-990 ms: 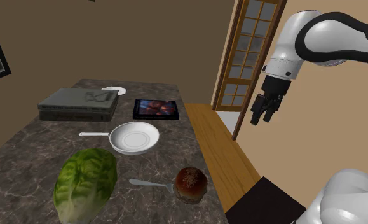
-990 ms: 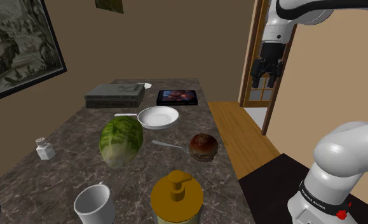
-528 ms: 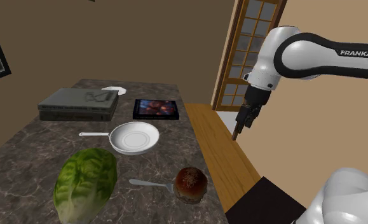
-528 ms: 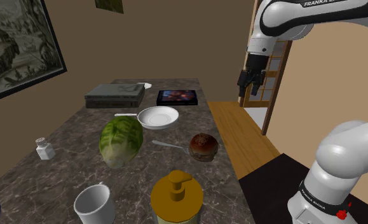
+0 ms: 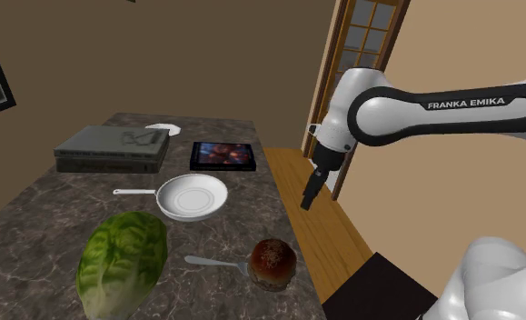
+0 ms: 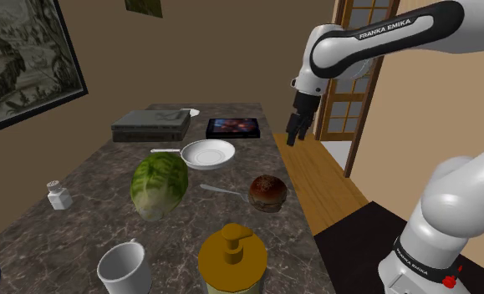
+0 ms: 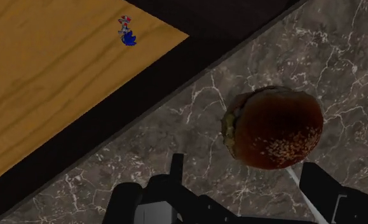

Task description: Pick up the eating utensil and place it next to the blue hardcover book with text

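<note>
A slim grey spoon (image 5: pixel 211 263) lies on the dark marble counter (image 5: pixel 34 227), its bowl end tucked against a brown burger (image 5: pixel 272 261); the same spoon (image 6: pixel 219 191) sits between the burger and a lettuce. A dark-blue book (image 5: pixel 223 155) with a reddish picture on its cover lies flat further back, also seen as the book (image 6: pixel 232 128). My gripper (image 5: pixel 308 202) hangs in the air beyond the counter's edge, over the wooden floor, between book and burger. In the wrist view the gripper (image 7: pixel 249 184) is open, its fingers apart above the burger (image 7: pixel 274 127) and the spoon handle (image 7: pixel 301 188).
A white pan (image 5: pixel 192 196) sits mid-counter, a green lettuce (image 5: pixel 123 259) near the front, a grey box (image 5: pixel 113 148) and a small white plate (image 5: pixel 162 127) at the back. A yellow dispenser (image 6: pixel 232 257), a cup (image 6: pixel 124 267) and a shaker (image 6: pixel 59 195) stand closer.
The arm has swung down and toward the shoulder view's left, from in front of the glazed door to just beside the counter's edge. Nothing on the counter moved.
</note>
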Controlling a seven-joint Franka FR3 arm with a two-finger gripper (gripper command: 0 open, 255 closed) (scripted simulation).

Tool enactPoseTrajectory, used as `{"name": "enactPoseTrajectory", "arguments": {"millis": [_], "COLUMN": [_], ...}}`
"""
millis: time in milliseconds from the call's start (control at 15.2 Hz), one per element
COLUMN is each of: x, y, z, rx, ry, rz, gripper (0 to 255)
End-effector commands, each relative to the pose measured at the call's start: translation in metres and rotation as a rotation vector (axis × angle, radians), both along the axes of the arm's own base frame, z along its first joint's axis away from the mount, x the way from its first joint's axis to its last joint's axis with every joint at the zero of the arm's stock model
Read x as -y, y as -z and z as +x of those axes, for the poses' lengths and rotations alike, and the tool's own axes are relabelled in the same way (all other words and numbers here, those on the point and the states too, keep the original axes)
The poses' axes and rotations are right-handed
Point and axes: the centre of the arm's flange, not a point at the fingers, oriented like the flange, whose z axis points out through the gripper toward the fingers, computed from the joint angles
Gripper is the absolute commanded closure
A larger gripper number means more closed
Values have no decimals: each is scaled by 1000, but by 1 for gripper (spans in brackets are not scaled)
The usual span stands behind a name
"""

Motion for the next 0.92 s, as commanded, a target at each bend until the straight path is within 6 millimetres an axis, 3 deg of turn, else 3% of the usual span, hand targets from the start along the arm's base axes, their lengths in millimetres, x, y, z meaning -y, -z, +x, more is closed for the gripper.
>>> {"name": "enactPoseTrajectory", "arguments": {"millis": [0, 858], "x": [-18, -150], "y": [15, 103], "z": [9, 42], "rx": [25, 169], "ry": [-69, -503], "rz": [8, 57], "gripper": [0, 0]}}
